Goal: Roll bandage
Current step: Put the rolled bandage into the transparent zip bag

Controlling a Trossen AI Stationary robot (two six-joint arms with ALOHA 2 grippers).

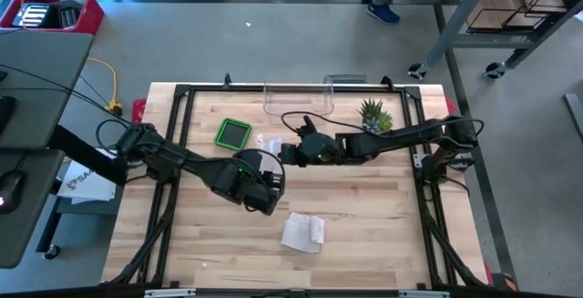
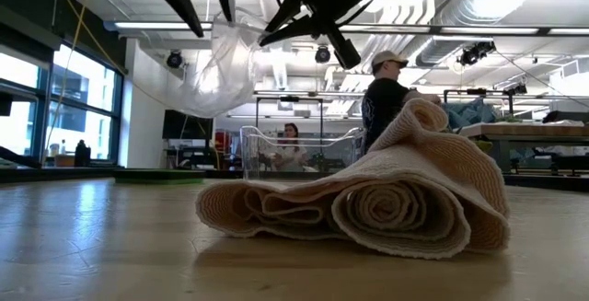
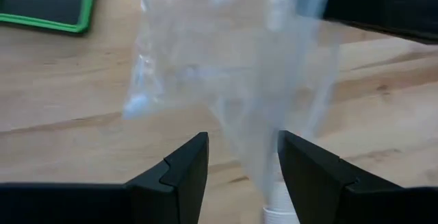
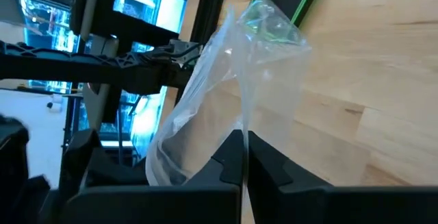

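right gripper (image 4: 243, 157): fingers pressed together on an edge of the clear bag (image 4: 226, 80), holding it up over the table, centre of the high view.
left gripper (image 3: 241, 164): fingers apart with the bag's lower part hanging between them; whether they actually pinch it I cannot tell. In the high view it sits left of centre, just below the right one.
bag: hangs off the table from the upper middle of the low view; looks empty, though the film blurs what is inside.
bandage (image 1: 303, 231): lies on the table (image 1: 364, 243) below centre in the high view, apart from both grippers; fills the foreground of the low view.
progress: bandage lies in loose uneven coils and folds, one end flopped up; judged partly rolled at best, with tightening still left.
count: two grippers, one bag, one bandage, one green tray (image 1: 233, 133), one plant (image 1: 374, 114), one clear box (image 1: 299, 96).
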